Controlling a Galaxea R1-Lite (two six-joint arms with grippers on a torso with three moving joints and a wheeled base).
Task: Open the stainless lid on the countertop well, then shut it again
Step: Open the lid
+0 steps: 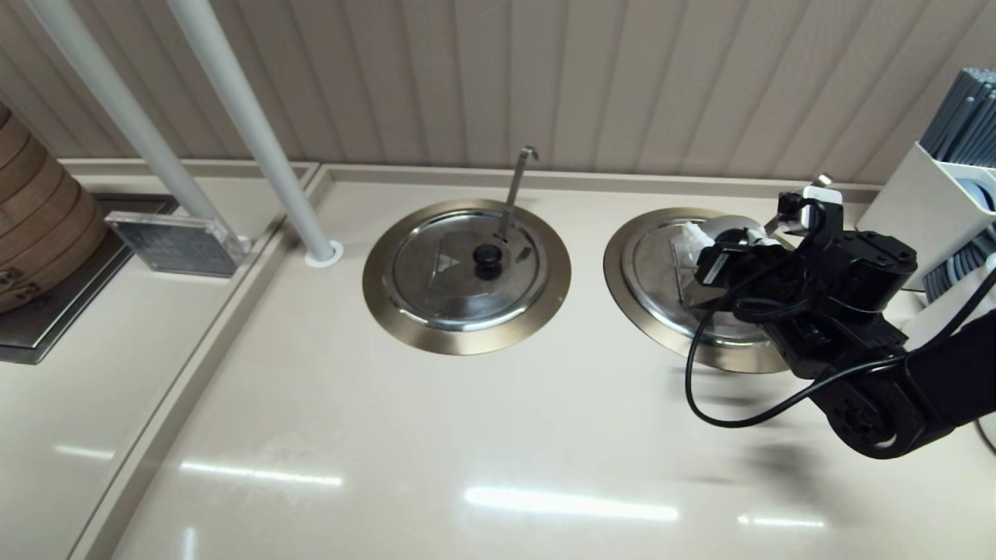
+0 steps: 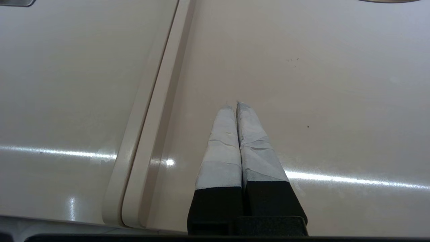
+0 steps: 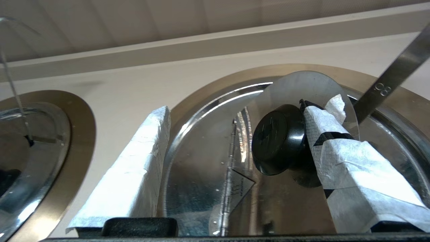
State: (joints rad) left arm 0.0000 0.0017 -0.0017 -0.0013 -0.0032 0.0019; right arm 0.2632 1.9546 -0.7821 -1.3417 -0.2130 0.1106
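Observation:
The stainless lid [image 3: 201, 161] covers the right-hand countertop well, whose bronze ring [image 1: 618, 257] shows around it. The lid is hinged across its middle. The half carrying the black knob [image 3: 278, 141] is tilted up off the well, beside the engraved triangle [image 3: 240, 183]. A flat-tipped ladle handle [image 3: 389, 84] rises past that raised half. My right gripper [image 3: 248, 107] is open over the lid. One taped finger [image 3: 336, 141] presses against the knob's far side and the other finger [image 3: 141, 151] stands well away, near the rim. My left gripper [image 2: 235, 102] is shut on nothing above bare counter.
The twin lid [image 1: 467, 268] with its hook-tipped ladle handle [image 1: 517, 187] lies closed to the left. A white holder with grey sticks [image 1: 945, 187] stands just right of my right arm. A white pole [image 1: 257, 132] and bamboo steamers [image 1: 35, 218] are at the left.

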